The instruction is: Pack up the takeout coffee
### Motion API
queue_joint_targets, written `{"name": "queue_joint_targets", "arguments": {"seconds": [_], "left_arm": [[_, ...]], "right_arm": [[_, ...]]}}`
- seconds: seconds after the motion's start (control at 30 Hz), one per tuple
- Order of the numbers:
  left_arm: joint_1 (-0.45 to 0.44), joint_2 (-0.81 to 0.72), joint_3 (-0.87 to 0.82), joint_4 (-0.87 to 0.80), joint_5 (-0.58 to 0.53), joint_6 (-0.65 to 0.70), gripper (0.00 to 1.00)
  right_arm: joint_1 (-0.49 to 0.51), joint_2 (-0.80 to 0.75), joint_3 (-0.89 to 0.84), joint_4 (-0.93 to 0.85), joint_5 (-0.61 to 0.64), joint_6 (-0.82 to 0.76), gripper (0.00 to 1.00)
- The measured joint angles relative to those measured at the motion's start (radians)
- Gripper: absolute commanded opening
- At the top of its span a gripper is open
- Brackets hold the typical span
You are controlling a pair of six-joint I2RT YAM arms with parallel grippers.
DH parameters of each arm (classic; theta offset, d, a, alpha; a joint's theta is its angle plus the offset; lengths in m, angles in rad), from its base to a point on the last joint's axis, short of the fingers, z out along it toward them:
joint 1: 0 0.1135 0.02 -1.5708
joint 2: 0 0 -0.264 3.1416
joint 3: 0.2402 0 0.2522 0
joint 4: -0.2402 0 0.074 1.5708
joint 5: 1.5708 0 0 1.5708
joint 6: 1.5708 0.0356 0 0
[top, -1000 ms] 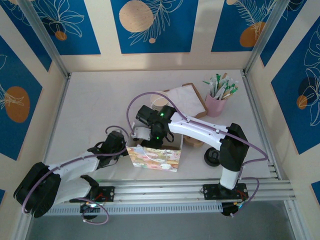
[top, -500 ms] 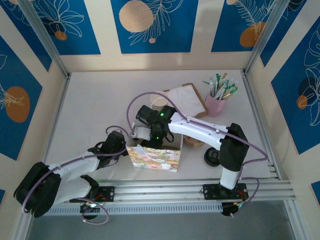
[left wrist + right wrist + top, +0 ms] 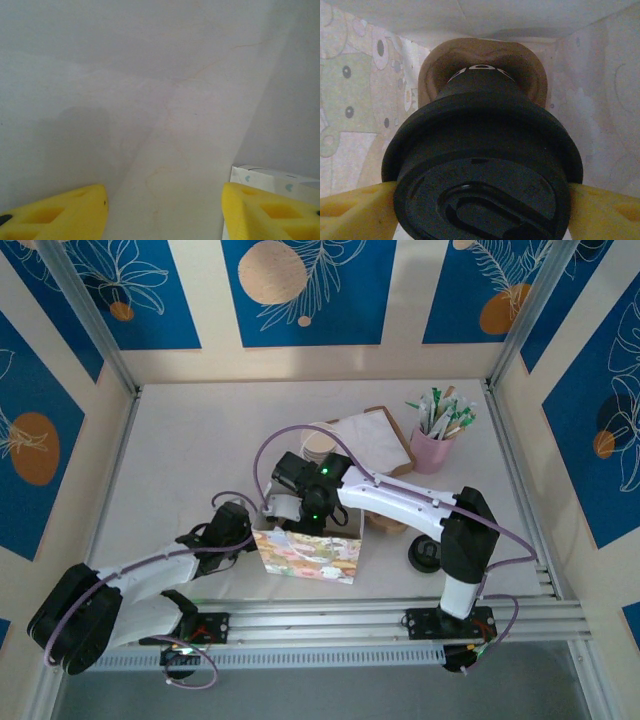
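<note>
A pale table (image 3: 200, 440) stands in a booth. The back wall (image 3: 400, 360) and side walls (image 3: 40, 530) are cream, set with blue panels (image 3: 350, 290) bearing white leaf outlines and orange discs. Metal posts (image 3: 88, 320) mark the far corners, and rails (image 3: 330, 612) run along the near edge. The light is soft and even.

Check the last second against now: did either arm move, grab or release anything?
Neither arm moved, but the right gripper opened wider. The right gripper is now open around the small takeout cup with round black plastic lid, inside the floral paper gift bag. The left gripper stays open at the bag's left side.
</note>
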Motion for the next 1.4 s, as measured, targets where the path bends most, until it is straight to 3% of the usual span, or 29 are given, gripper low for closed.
{"name": "queue_joint_targets", "arguments": {"seconds": [0.1, 1.4], "left_arm": [[0.0, 0.002, 0.003, 0.0, 0.0, 0.0, 0.63], [-0.007, 0.02, 0.011, 0.003, -0.005, 0.0, 0.63]], "right_arm": [[0.001, -0.005, 0.0, -0.002, 0.014, 0.001, 1.0], [0.066, -0.1, 0.074, -0.034, 0.184, 0.034, 0.99]]}}
